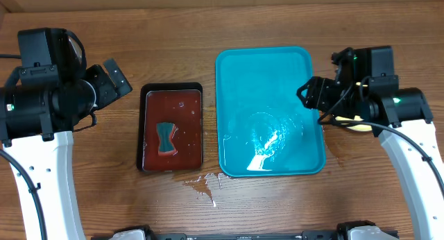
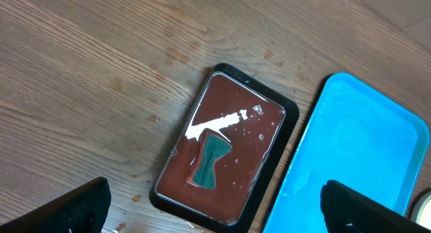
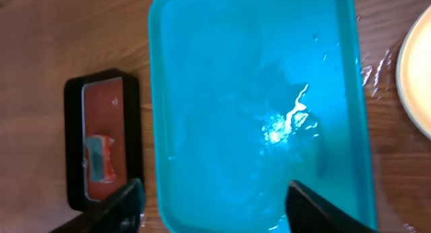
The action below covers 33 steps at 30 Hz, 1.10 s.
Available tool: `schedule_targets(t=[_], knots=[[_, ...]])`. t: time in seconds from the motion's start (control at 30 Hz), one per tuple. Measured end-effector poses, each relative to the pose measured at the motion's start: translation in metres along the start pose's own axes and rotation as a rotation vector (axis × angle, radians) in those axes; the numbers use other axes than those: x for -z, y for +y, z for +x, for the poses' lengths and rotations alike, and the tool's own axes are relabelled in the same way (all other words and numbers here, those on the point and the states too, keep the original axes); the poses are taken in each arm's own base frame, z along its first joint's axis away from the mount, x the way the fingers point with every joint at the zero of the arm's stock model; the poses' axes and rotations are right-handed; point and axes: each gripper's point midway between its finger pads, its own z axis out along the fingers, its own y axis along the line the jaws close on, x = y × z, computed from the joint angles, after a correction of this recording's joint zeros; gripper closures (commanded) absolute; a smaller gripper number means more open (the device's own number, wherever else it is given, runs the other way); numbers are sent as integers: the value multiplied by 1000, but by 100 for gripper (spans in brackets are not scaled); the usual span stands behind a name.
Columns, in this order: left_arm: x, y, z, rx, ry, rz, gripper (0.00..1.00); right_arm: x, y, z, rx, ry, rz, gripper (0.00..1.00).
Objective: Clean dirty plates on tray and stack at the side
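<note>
1. Your right gripper (image 3: 215, 184) is released, its jaws spread wide with nothing between them. It hangs over one long side of the turquoise tray (image 3: 256, 71).
2. Directly below and ahead of that gripper, the tray's floor is wet and throws back a bright glint.
3. A pale plate (image 3: 419, 71) shows only as a curved edge. It lies on the counter (image 1: 208, 25) just beside the tray's long rim, on the side of the right gripper away from the black tray (image 3: 75, 149). From overhead it is a yellowish sliver under the right arm, so you cannot tell how many plates lie there.
4. Your left gripper (image 2: 215, 186) is also released and empty, jaws far apart, hovering beside the black tray.
5. Ahead of the left gripper, a dark green sponge (image 2: 210, 162) lies in the reddish liquid inside the black tray, between the two fingers as its camera sees them.
6. A small puddle (image 1: 203, 183) sits on the counter between the two grippers, near the adjacent corners of both trays.
</note>
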Motion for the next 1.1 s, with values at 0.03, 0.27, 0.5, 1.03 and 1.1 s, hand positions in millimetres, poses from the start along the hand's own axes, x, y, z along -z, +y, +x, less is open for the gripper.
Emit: schedule_targets(t=[0.03, 0.27, 0.5, 1.03, 1.1], knots=[[0, 0, 0, 0, 0, 0, 0, 0, 0, 0, 0, 0, 0, 19], [0, 0, 0, 0, 0, 0, 0, 0, 0, 0, 5, 0, 1, 0], [0, 0, 0, 0, 0, 0, 0, 0, -1, 1, 3, 3, 1, 0], [0, 0, 0, 0, -1, 0, 0, 34, 6, -33, 113, -284, 11, 0], [0, 0, 0, 0, 0, 0, 0, 60, 15, -38, 182, -421, -13, 0]])
